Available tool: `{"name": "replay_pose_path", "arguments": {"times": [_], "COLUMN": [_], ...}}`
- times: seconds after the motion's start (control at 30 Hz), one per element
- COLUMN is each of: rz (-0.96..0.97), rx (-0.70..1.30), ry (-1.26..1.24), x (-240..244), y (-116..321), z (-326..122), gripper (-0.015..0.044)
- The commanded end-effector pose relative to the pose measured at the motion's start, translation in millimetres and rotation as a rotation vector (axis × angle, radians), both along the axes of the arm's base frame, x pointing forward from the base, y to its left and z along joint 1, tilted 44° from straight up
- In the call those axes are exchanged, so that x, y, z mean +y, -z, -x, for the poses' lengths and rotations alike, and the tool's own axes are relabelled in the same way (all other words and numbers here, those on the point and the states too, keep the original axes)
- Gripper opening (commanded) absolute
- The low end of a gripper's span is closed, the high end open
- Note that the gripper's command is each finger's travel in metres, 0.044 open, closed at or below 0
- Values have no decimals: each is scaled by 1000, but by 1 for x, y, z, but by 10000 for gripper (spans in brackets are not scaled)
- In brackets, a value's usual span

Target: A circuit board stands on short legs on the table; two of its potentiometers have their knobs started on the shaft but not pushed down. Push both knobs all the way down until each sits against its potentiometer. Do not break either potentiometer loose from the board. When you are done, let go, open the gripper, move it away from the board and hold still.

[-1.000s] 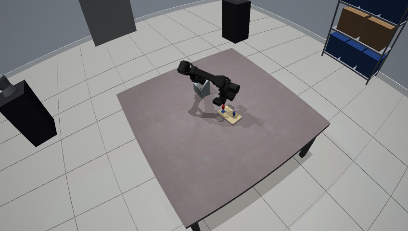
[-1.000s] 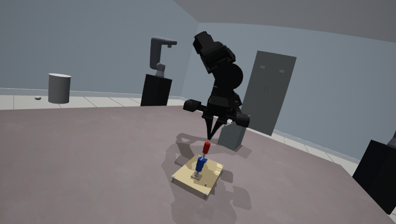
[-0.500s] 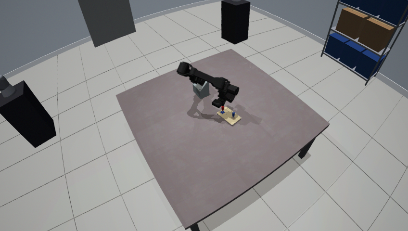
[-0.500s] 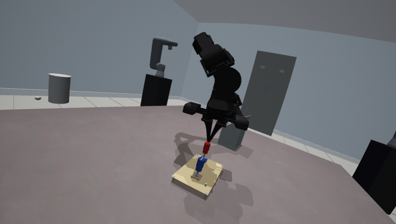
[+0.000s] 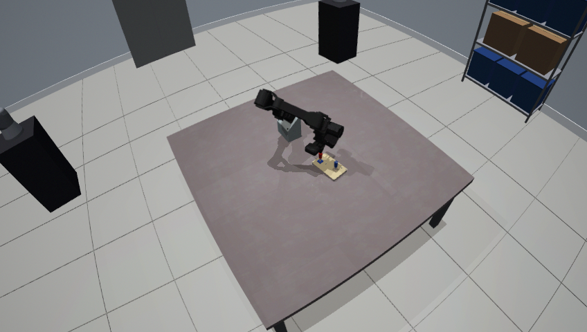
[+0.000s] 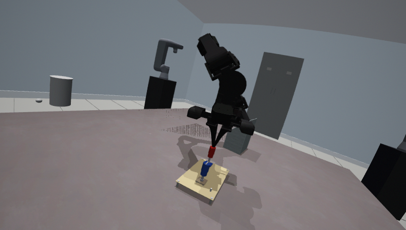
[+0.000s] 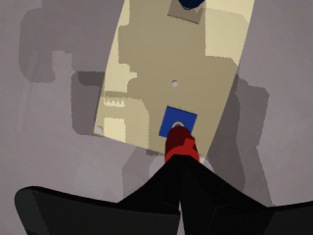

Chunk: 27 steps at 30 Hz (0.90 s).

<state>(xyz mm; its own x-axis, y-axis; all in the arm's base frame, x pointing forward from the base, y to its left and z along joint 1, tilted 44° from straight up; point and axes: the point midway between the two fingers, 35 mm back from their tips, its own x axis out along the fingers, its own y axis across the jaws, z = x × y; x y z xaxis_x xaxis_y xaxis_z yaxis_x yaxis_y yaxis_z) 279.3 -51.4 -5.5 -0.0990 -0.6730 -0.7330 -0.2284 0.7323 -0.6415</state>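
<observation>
The tan circuit board [image 5: 334, 173] [image 6: 193, 188] [image 7: 161, 54] stands on short legs on the table. The red knob [image 5: 320, 155] [image 6: 211, 152] [image 7: 181, 142] stands high on its shaft, with bare shaft between it and its blue potentiometer [image 5: 320, 161] [image 7: 171, 117]. The blue knob [image 5: 336, 164] [image 6: 204, 168] [image 7: 191, 3] stands above its brownish potentiometer [image 6: 201, 181] [image 7: 184, 13], with shaft showing between them. My gripper [image 6: 213, 146] [image 7: 180, 163] is shut with nothing between its fingers. Its joined fingertips are at the top of the red knob and look to touch it; the wrist view hides the contact.
The blue knob stands across the board from the gripper, nearer the exterior camera. A small metal pin [image 6: 210, 189] rises near one board edge. The arm's grey-green base [image 5: 289, 131] [image 6: 237, 142] is behind the board on the table [image 5: 247, 214] [image 6: 99, 176].
</observation>
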Motion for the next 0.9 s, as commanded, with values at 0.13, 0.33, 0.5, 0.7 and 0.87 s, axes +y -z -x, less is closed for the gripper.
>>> {"name": "replay_pose_path", "arguments": {"times": [0.13, 0.33, 0.5, 0.7, 0.87], "rz": [5, 5, 5, 5, 6], "rx": [3, 3, 3, 3, 3], "ry": [-6, -6, -6, -6, -6], "x": [-2, -1, -1, -2, -5], "y": [1, 0, 0, 1, 4], "z": [0, 0, 0, 0, 1], "gripper": [0, 0, 0, 0, 0]}}
